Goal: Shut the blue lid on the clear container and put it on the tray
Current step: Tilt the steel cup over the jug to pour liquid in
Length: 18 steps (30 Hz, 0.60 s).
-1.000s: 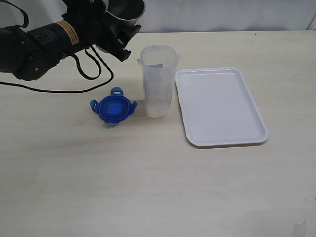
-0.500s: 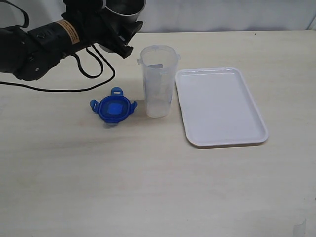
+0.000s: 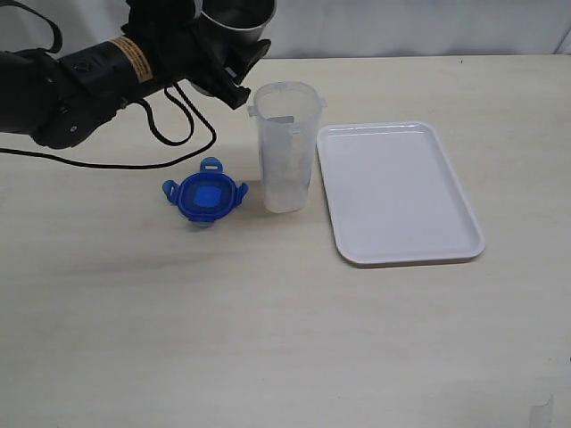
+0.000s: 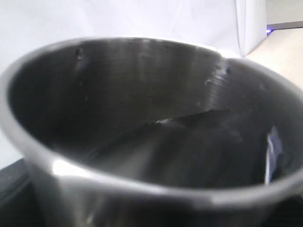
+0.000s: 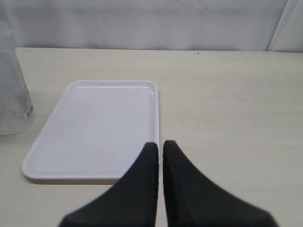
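Showing a pale beige table (image 3: 268, 339) on which the task's objects are laid out; the tall translucent plastic clear container (image 3: 287, 147) is stood upright near the middle, its mouth uncovered; the flat white rectangular tray (image 3: 397, 192) with rounded corners is set just to the right of it, a narrow gap being left between the two; the small round bright blue lid (image 3: 205, 196) with four snap tabs is laid flat on the table to the left of the container, near it but not touching. The left gripper (image 3: 223, 55), borne on a black arm at the far left, is seen clamped on a grey stainless steel cup (image 3: 234, 18), which is held off the table beside the far left of the container's rim; the cup's dark interior fills the left wrist view. The right gripper (image 5: 161, 151) is shown with its black fingers pressed together and nothing between them, held up well short of the tray.
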Tool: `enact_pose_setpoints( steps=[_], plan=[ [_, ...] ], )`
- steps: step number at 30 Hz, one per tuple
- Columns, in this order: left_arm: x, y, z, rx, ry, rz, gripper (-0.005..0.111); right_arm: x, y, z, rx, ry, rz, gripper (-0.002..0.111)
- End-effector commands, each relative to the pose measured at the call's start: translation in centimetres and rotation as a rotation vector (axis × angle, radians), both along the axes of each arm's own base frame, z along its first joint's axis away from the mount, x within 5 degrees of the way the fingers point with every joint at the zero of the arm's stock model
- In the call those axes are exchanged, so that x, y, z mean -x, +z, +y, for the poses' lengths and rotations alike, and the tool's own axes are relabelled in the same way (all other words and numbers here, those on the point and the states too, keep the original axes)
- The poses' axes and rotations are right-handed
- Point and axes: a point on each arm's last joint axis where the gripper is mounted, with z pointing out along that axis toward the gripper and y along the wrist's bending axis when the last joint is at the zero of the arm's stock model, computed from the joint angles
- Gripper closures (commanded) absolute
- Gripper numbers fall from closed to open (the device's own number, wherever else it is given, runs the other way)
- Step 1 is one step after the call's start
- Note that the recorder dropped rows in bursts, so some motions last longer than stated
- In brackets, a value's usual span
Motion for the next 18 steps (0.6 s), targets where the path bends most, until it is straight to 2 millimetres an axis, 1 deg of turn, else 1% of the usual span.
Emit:
enact_pose_setpoints(
  steps=[1, 8, 18],
  plan=[
    [0.02, 1.7, -0.25, 0.064, -0.021, -0.077, 0.107, 0.02, 0.0, -0.03, 0.004, -0.004, -0.006, 0.104],
    [0.43, 1.46, -0.69, -0.002, -0.092, -0.101, 0.107, 0.02, 0.0, -0.03, 0.004, -0.004, -0.006, 0.104],
    [0.45, 1.41, -0.7, -0.025, -0.096, -0.115, 0.107, 0.02, 0.0, -0.03, 0.004, -0.004, -0.006, 0.104]
  ],
)
